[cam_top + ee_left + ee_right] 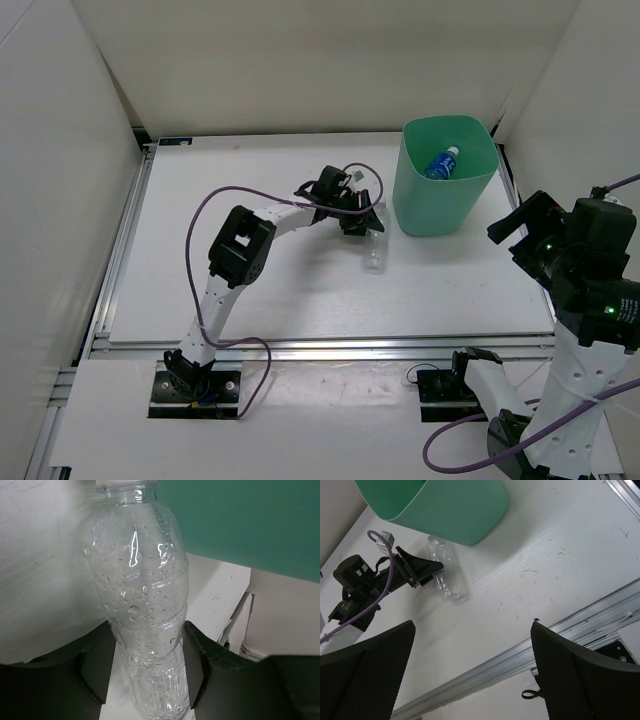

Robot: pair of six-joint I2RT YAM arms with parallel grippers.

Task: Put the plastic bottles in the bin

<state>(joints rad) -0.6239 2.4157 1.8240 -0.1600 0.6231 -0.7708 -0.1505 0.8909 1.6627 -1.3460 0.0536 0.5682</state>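
Observation:
A plain clear bottle (375,252) lies on the white table just left of the mint-green bin (445,190). My left gripper (362,226) is shut on it, and in the left wrist view both pads press the bottle's (145,605) wet sides, with the bin wall (240,520) right behind. A clear bottle with a blue label (441,164) lies inside the bin. My right gripper (472,630) hangs open and empty above the table's front right, well away from the clear bottle (447,580) and the bin (445,505).
White enclosure walls stand on the left, back and right. An aluminium rail (330,345) runs along the table's near edge. A purple cable (200,225) loops over the left arm. The right arm (585,270) stands tall by the right edge.

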